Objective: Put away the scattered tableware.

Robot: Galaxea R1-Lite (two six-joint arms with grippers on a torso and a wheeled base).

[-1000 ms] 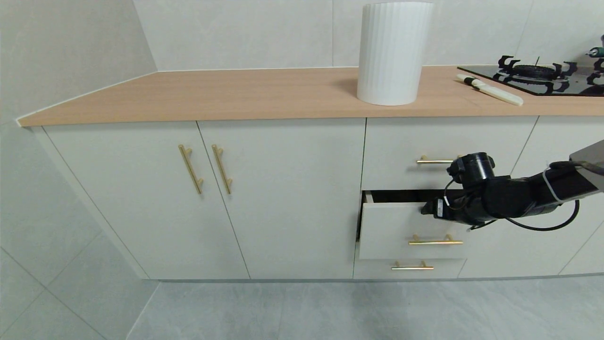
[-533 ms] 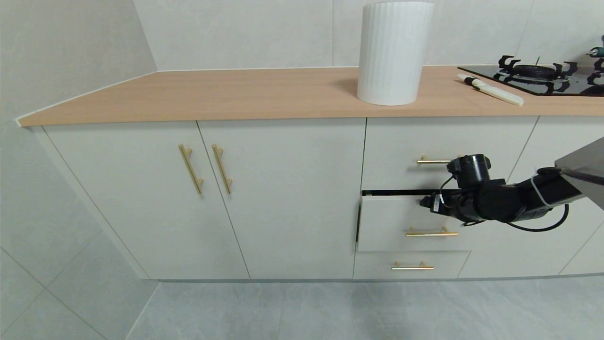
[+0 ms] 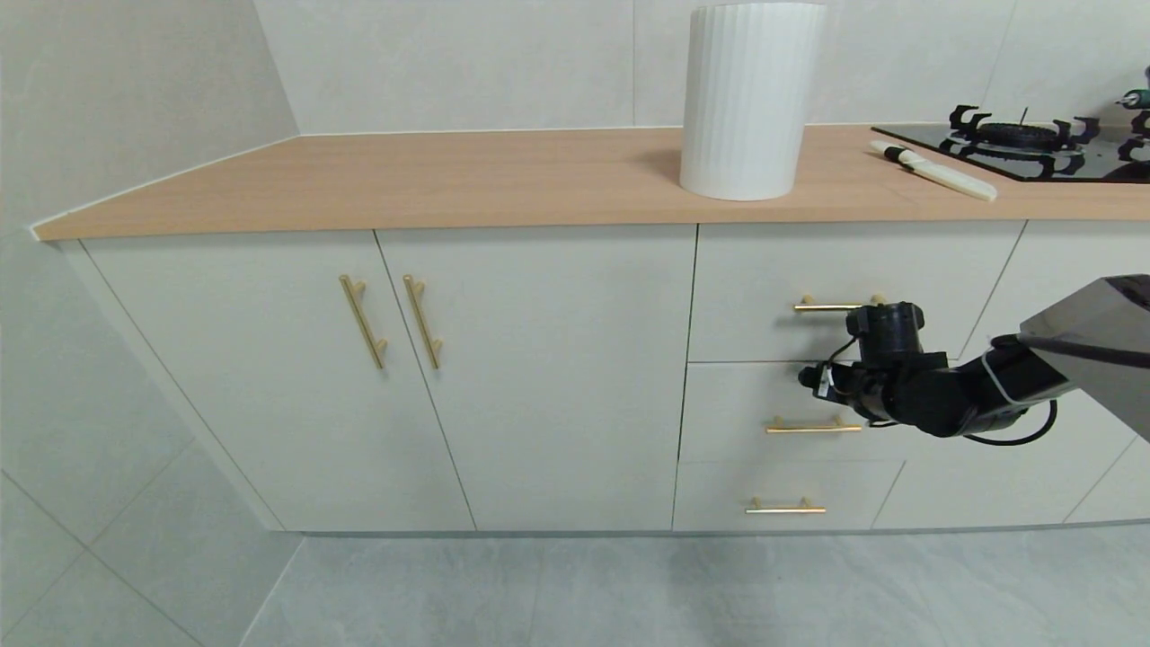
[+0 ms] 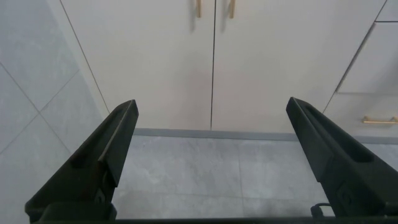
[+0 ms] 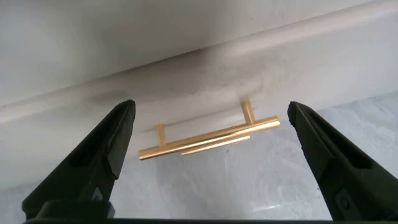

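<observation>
One sec back the middle drawer (image 3: 746, 400) was gaping; it's now sitting flush, right gripper (image 5: 210, 112) prob. pressing its front, jaws apart. The left gripper (image 4: 211, 109) is hanging low, jaws apart too. Knife (image 3: 934, 171) is lying on counter (image 3: 449, 180), awaiting stowing.

Head camera above cabinets (image 3: 539, 377); 2 wrist cameras close.

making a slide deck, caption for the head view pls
Right gripper at the closed middle drawer front; a white knife lies on the countertop.

Pale tiled walls (image 3: 449, 63) fill the top; a wooden counter (image 3: 404, 180) crosses mid-frame above cream cabinets (image 3: 539, 377), grey floor tiles (image 3: 539, 593) below.
</observation>
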